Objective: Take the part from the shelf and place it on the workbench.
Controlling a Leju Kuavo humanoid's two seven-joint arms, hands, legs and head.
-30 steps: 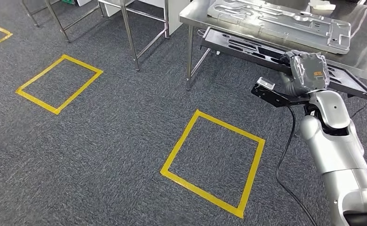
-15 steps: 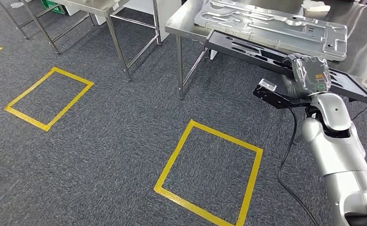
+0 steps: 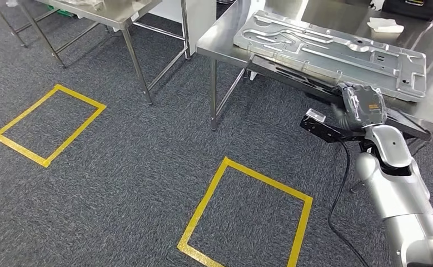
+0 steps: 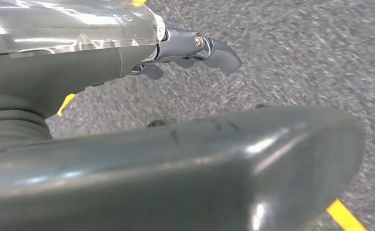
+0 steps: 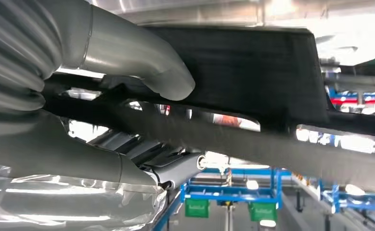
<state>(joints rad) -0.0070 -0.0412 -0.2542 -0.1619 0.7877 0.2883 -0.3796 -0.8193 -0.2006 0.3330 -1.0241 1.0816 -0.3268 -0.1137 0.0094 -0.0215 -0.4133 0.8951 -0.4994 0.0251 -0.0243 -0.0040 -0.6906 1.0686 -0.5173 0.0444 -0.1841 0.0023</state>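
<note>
Just beyond my right hand point(image 3: 363, 104) runs the near edge of the workbench point(image 3: 225, 39), and the black part point(image 3: 292, 75) I carry lies flat with its length held in front of that edge, on the near side of the silver stamped panel point(image 3: 331, 53) that already rests on the bench top. My right hand holds the part along its near side; the right wrist view shows the thumb point(image 5: 142, 57) on one face of the black part point(image 5: 252, 72) and darker fingers point(image 5: 175, 168) curled beneath, so the grip clamps the frame from both sides. I judge I hold it by the edge so the long slotted body stays level and reaches ahead of me, which should let it go onto the bench without my arm crossing the surface. As it sits now the part looks too low: it is in front of the lip, not on top, so the placing step is not done. The likely next need is a lift above the edge before setting down, and the silver panel takes up much of the top, so room must be found beside or upon it. My left hand point(image 4: 195, 48) hangs over the grey carpet point(image 4: 296, 57) with nothing in it, its fingers loosely apart. A yellow tape square point(image 3: 247, 214) marks the floor near me.
</note>
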